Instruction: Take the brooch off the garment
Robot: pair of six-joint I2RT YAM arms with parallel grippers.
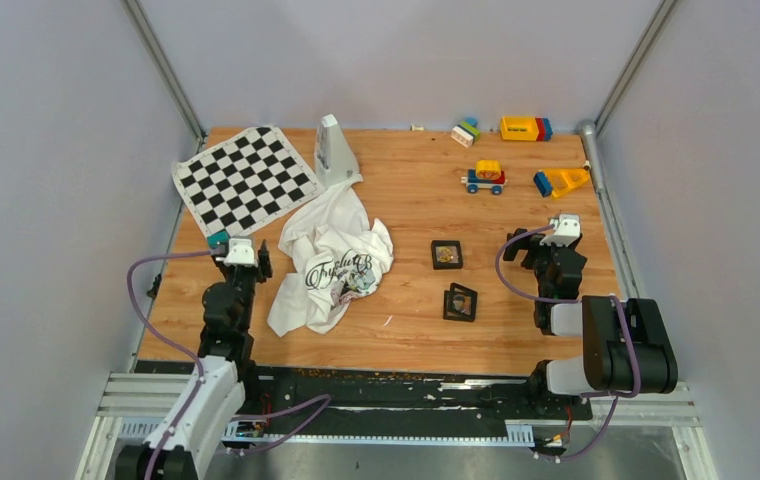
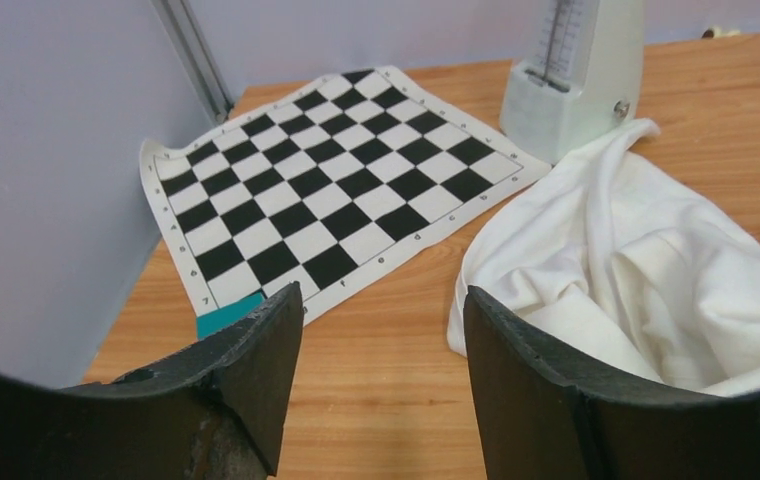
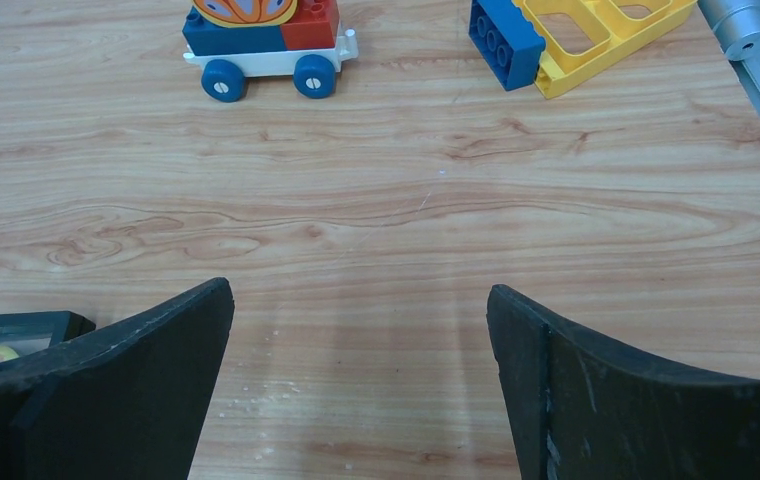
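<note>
Left tool spread, brooch well apart rightward

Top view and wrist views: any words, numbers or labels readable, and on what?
Crumpled white garment: black script print, creased, too blurred to read.
Black-and-white chequered mat: edge marks, too small to read.
Pale plastic metronome: scale marks, illegible.
Nothing legible elsewhere.
</note>
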